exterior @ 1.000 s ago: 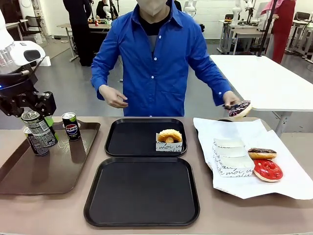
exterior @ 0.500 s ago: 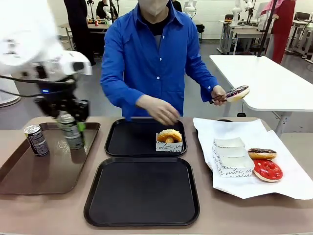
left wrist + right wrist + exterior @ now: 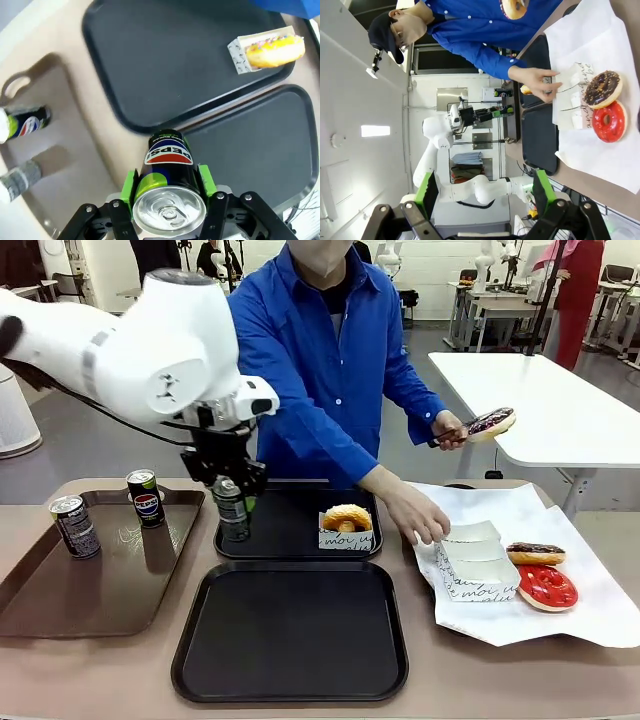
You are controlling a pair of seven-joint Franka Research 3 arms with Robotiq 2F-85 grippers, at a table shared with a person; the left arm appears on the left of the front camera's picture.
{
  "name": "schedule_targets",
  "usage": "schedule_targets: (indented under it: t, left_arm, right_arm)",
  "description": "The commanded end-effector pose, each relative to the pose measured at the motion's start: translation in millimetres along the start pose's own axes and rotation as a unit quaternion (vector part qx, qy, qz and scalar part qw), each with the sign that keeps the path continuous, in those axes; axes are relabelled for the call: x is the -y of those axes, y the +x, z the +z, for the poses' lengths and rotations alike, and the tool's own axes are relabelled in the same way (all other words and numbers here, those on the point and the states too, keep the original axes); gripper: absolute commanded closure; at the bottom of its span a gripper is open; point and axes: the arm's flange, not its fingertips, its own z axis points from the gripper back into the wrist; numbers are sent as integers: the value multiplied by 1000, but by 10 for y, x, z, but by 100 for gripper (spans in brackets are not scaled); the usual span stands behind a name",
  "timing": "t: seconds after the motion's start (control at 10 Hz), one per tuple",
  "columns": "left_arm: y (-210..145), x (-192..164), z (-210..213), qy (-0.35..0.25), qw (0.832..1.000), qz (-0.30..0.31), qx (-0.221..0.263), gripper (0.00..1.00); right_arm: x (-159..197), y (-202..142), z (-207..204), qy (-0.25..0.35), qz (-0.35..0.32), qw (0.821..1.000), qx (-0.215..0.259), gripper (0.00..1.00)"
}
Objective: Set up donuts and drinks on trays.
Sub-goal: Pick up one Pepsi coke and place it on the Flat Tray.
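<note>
Front view: left hand pinches a can over the left edge of the far tray; in the right wrist view, right hand stands spread.

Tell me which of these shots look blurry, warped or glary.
Front view: mostly sharp, evenly lit, soft sheen on the brown tray. Left wrist view: the wide-angle lens bows the edges of the black trays; the cans at the left edge are smeared, the held can crisp. Right wrist view: rolled sideways, with a bright light panel glaring.

Hand on white boxes, chocolate donut (red donut beside)
</note>
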Motion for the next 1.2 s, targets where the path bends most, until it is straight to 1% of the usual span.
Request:
schedule_targets:
  t: [0.0,0.3,0.5,0.6,0.7,0.8,0.9,1.0,1.1]
  left_arm:
    - [170,110,-161,-1,1000,6,-7,41]
    - [177,80,-312,-19,1000,4,-18,41]
    - [146,-17,-233,-24,999,0,-24,41]
    - [-63,-120,-36,-9,998,6,-66,41]
    - [-511,-316,446,-24,995,-21,-94,41]
    - [-964,-514,915,-31,996,-50,-67,41]
    - [-1303,-611,1189,-11,997,-62,-46,41]
    - [-1616,-634,1302,12,998,-60,-29,41]
    - [-1710,-634,1348,20,997,-69,-27,41]
  right_arm:
    - [3,-4,2,7,-1,1000,-1,0]
    - [3,-4,2,7,-1,1000,-1,0]
    - [3,-4,2,7,-1,1000,-1,0]
    - [3,-4,2,7,-1,1000,-1,0]
    - [3,-4,2,7,-1,1000,-1,0]
    - [3,-4,2,7,-1,1000,-1,0]
    - [3,-4,2,7,-1,1000,-1,0]
    - [3,-4,2,7,-1,1000,-1,0]
    - [3,-4,2,7,-1,1000,-1,0]
